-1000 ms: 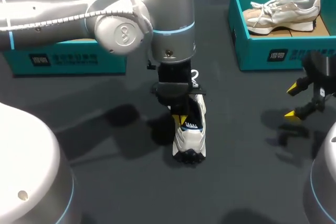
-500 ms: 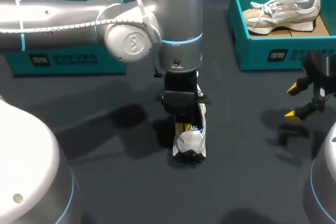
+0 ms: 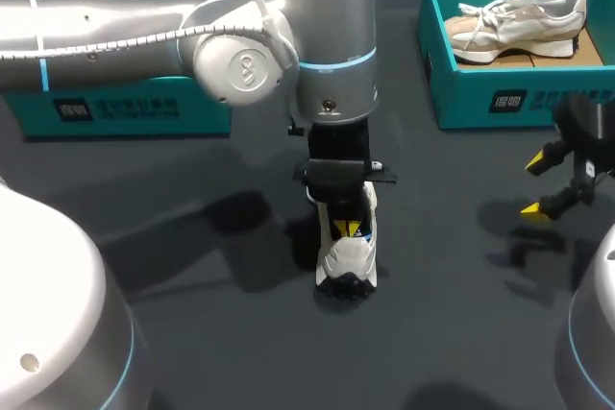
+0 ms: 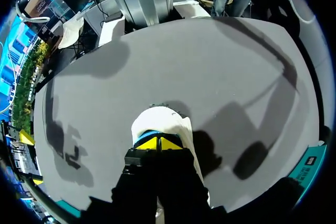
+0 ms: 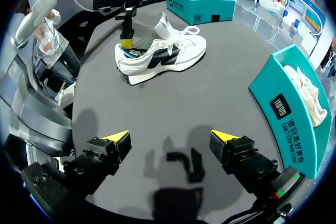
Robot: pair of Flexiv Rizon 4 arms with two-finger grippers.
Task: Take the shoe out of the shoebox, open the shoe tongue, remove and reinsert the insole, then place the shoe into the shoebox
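A white sneaker (image 3: 346,264) with dark side marks stands upright on the dark table's middle, heel toward the near edge. My left gripper (image 3: 348,229) comes down from above with its yellow tips together, shut, inside the shoe's opening at the heel. The left wrist view has those tips (image 4: 157,143) pressed into the sneaker (image 4: 160,120); nothing shows between them. From the right wrist view the sneaker (image 5: 163,53) lies side-on with the left gripper (image 5: 126,41) dipping into its heel part. My right gripper (image 3: 534,185) (image 5: 170,140) hangs open over bare table at the right, well apart from the sneaker.
A teal shoebox (image 3: 461,93) at the back right holds a beige sneaker (image 3: 519,18). Another teal shoebox (image 3: 125,108) stands at the back left, behind my left arm. In the right wrist view the near box (image 5: 283,111) sits beside my right gripper.
My left arm has shifted a little to the right, and its gripper has slid toward the heel of the sneaker. The right arm and the sneaker have kept still.
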